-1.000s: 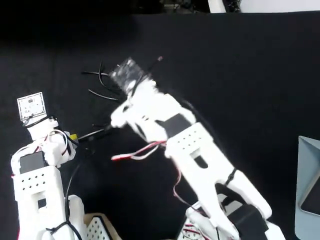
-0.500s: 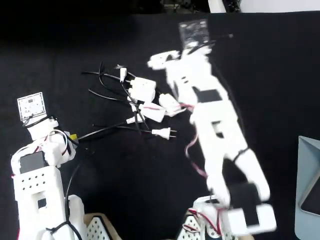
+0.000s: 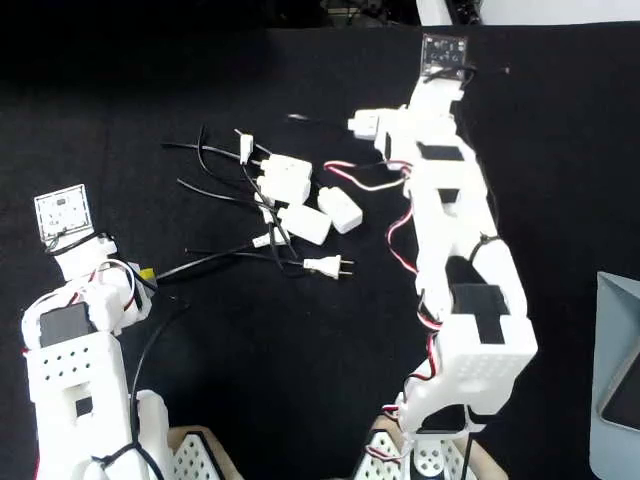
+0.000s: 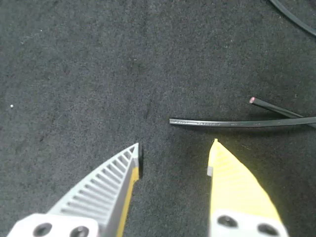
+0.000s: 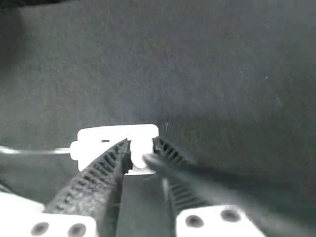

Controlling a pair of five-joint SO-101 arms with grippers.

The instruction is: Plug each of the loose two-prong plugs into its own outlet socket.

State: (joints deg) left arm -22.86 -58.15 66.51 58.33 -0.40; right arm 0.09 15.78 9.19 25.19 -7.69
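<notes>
**Plug loose on the cloth, right pincer busy elsewhere: what worries me**

The two-prong plug (image 3: 325,265) lies loose on the black cloth (image 3: 560,150), near the cluster of white sockets (image 3: 287,178), on the side nearer the arm bases. My right pincer (image 5: 141,143) is clamped on a small white block (image 5: 98,143) at the far side of the cloth, well apart from that cluster. I cannot tell whether it is a plug or a socket. The grip catches one end only, so I judge the block could twist or slip if its thin cord (image 5: 34,151) pulls taut. The cords in the cluster cross one another, and a tug might drag the sockets askew. My left pincer (image 4: 176,144) stands apart, holding nothing, just beside a cut cord end (image 4: 237,122). Closing here could snag it.
</notes>
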